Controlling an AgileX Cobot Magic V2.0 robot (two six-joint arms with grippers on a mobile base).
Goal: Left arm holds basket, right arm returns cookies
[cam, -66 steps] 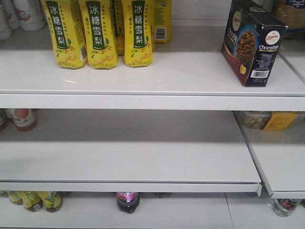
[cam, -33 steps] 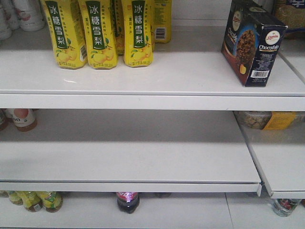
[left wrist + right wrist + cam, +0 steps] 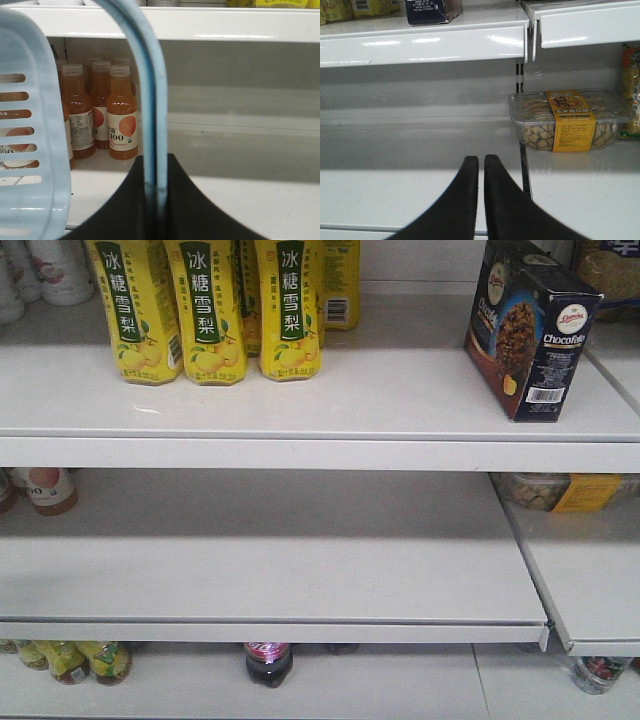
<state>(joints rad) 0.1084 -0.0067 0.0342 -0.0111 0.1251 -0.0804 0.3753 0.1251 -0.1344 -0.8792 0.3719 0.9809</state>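
The cookies (image 3: 530, 330), a dark navy box, stand upright on the top shelf at the far right; the right wrist view catches the bottom of the cookies (image 3: 432, 11) on the shelf above the arm. My right gripper (image 3: 481, 159) is shut with nothing in it, low in front of the middle shelf and well below the box. The light blue basket (image 3: 30, 125) fills the left of the left wrist view. Its looped handle (image 3: 150, 100) runs down between the fingers of my left gripper (image 3: 155, 162), which is shut on it. Neither arm shows in the front view.
Yellow drink bottles (image 3: 210, 310) stand at the back left of the top shelf (image 3: 320, 450). Orange juice bottles (image 3: 107, 112) sit on the middle shelf near the basket. A clear snack tub with a yellow label (image 3: 570, 120) lies on the adjoining shelf to the right.
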